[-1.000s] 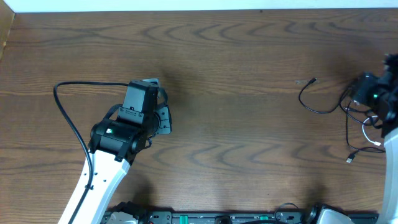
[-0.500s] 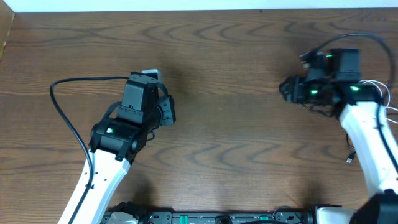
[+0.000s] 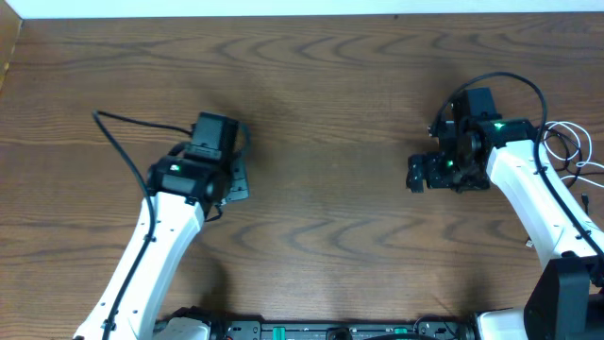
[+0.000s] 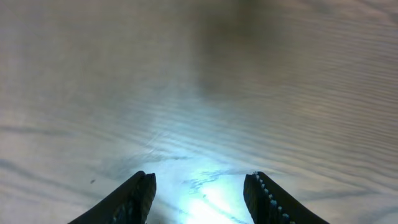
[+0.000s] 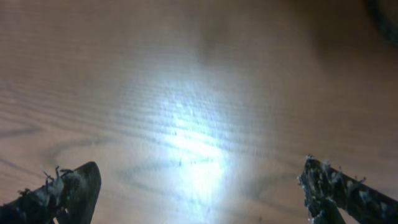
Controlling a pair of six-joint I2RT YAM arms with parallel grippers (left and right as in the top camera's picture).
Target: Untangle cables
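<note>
Left gripper (image 4: pixel 200 190): fingers parted, nothing between them, over bare wood in the left half of the table (image 3: pixel 330 113). Right gripper (image 5: pixel 199 186): fingers spread wide, likewise empty, over bare wood in the right half and pointing almost straight down. The cables (image 3: pixel 586 144) lie at the right edge, beyond the right arm (image 3: pixel 528 184) (white loops show; the arm partly hides the rest), well apart from the left gripper, but with a black one reaching close to the right gripper.
</note>
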